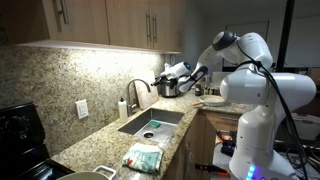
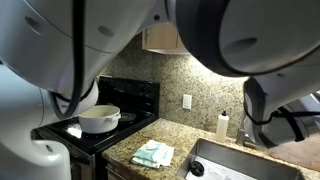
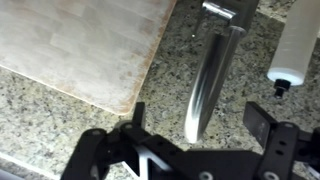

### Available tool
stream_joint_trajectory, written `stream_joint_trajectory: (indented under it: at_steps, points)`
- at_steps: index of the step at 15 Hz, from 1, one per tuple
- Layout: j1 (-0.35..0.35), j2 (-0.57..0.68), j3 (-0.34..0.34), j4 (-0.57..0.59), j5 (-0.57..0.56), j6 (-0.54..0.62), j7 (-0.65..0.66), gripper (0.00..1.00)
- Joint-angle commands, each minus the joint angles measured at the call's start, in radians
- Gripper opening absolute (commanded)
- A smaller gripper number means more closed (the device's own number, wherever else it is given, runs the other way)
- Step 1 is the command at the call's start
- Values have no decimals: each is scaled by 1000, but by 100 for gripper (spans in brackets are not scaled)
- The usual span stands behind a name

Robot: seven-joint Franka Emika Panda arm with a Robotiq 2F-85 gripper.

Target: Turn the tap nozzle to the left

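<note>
**Open gripper at the gooseneck tap**

In the wrist view, the tall, arched tap nozzle of shiny silver metal [image 3: 208,80] runs as a smooth, gleaming bar in front of the speckled granite backsplash [image 3: 60,120]. The black Robotiq gripper [image 3: 198,122] has its two blocky fingers [image 3: 135,125] spread apart on either side of the spout, with no visible contact. A white cylindrical soap bottle [image 3: 298,45] stands just beside the spout. A pale, wood-grained flat panel [image 3: 90,45] fills the upper corner. In an exterior view, the spout [image 1: 139,82] curves above the steel sink [image 1: 150,122], and a crumpled greenish cloth [image 1: 143,157] rests on the counter.
</note>
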Motion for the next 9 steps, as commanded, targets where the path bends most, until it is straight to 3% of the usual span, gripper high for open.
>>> stream_joint_trajectory:
  at_steps: [1,9]
  points:
    - [8,9,-2,59,30,-33,1,100]
    - [69,94,2,47,10,-62,26,100]
